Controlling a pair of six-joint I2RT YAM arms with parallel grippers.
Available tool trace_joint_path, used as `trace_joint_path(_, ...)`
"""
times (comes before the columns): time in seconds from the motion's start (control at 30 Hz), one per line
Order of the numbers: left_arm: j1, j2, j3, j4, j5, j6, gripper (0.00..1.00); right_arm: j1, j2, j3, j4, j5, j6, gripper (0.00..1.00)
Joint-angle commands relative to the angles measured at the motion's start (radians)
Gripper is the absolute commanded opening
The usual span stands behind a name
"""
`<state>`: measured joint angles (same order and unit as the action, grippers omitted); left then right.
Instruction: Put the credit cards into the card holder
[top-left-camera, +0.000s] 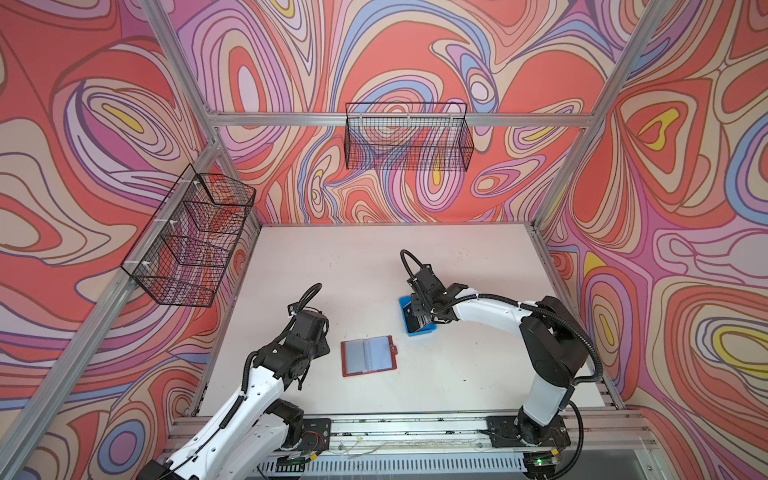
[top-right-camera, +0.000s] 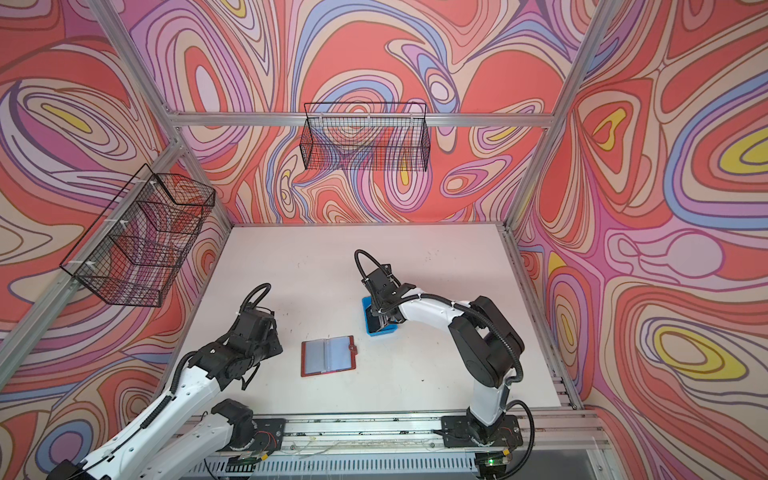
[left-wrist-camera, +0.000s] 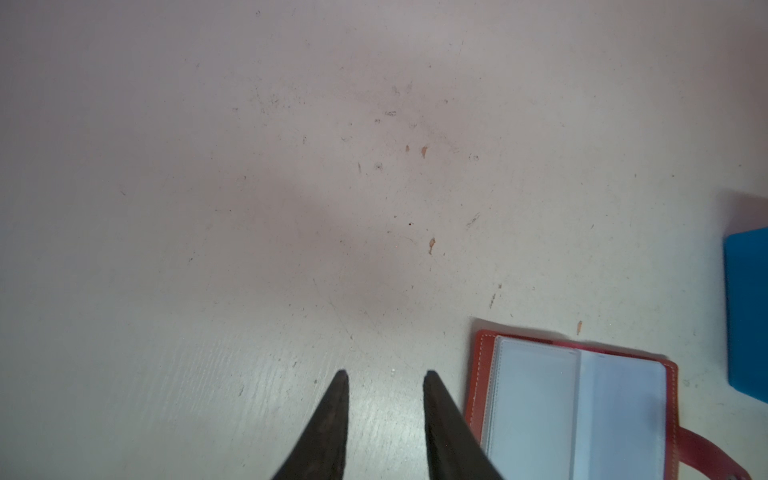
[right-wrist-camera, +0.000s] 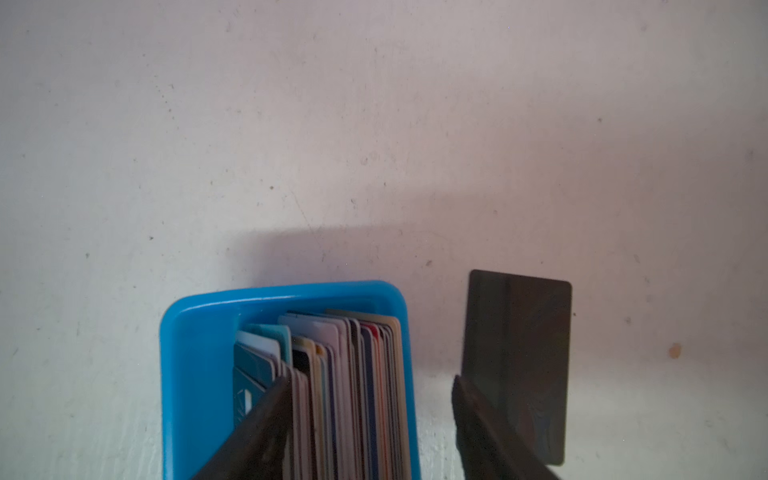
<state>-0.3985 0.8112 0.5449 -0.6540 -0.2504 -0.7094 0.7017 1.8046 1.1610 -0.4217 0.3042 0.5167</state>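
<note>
Straddling thin plastic credit cards (right-wrist-camera: 353, 365) standing edge-up in a blue plastic tray (right-wrist-camera: 195, 332), the right end effector (right-wrist-camera: 371, 378) is spread, gripping nothing. The open red-brown leather-look card holder (top-left-camera: 368, 355) lies toward the front edge of the desk (top-left-camera: 332, 266), beside the released left end effector (left-wrist-camera: 385, 374).

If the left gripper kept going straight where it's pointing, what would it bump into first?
Probably just the bare table. The left gripper, open and empty, aims at tabletop; the card holder lies off to the side, out of its line. How soon it would touch is hard to tell.
</note>
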Motion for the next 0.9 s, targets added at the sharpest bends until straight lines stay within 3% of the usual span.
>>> trace_joint_path(0.0, 0.0, -0.012, -0.01, -0.003, 0.001, 0.004, 0.33, 0.002, -0.022, -0.01, -0.055, 0.042, -0.002, 0.65)
trace_joint_path(0.2, 0.001, -0.018, -0.012, 0.003, 0.016, 0.011, 0.33, -0.082, -0.216, -0.082, -0.089, 0.085, 0.04, 0.65)
trace_joint_path(0.4, 0.002, -0.058, -0.018, 0.02, 0.044, 0.022, 0.34, -0.196, -0.328, -0.214, -0.016, -0.016, 0.056, 0.68)
trace_joint_path(0.67, 0.001, -0.081, -0.019, 0.021, 0.058, 0.025, 0.35, -0.227, -0.112, -0.114, -0.067, -0.177, -0.027, 0.69)
trace_joint_path(0.87, 0.002, -0.088, -0.054, 0.021, 0.063, 0.025, 0.35, -0.231, 0.007, -0.017, -0.153, -0.199, -0.071, 0.73)
